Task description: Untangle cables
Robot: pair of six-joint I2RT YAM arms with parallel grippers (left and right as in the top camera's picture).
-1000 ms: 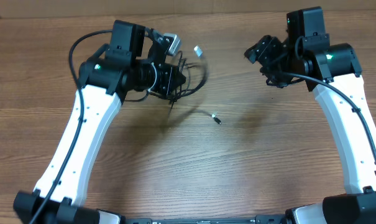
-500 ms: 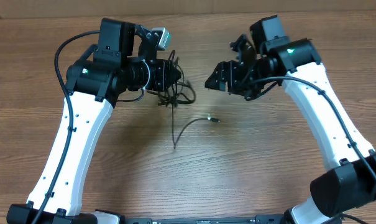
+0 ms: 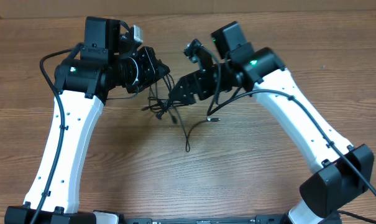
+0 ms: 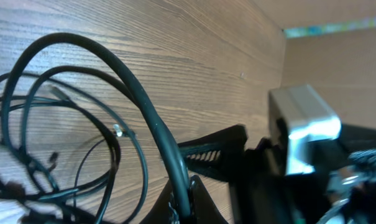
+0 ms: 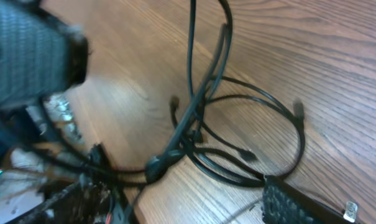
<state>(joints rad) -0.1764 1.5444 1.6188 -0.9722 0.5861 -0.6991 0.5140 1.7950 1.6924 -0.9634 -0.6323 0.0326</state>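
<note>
The cables [image 3: 165,102] are thin black cords hanging in a tangle above the wooden table, between my two grippers. My left gripper [image 3: 158,70] is shut on one cord of the bundle; the left wrist view shows that cord [image 4: 132,93] pinched between the jaws [image 4: 184,205]. My right gripper [image 3: 180,93] is open, right at the bundle's right side. In the right wrist view the loops [image 5: 200,112] lie just ahead of its spread fingers [image 5: 188,202]. One loose strand [image 3: 186,138] trails toward the front, and a plug tip [image 3: 214,118] lies to the right.
The wooden table [image 3: 250,168] extends all around. Its far edge [image 3: 299,14] meets a cardboard-coloured wall at the back. The two arms nearly meet over the bundle. A small silver plug tip [image 5: 349,211] lies by the right finger.
My right arm has swung left and down from the far right to the bundle. My left gripper has moved slightly left, carrying the cords; the loose strand has shifted on the table.
</note>
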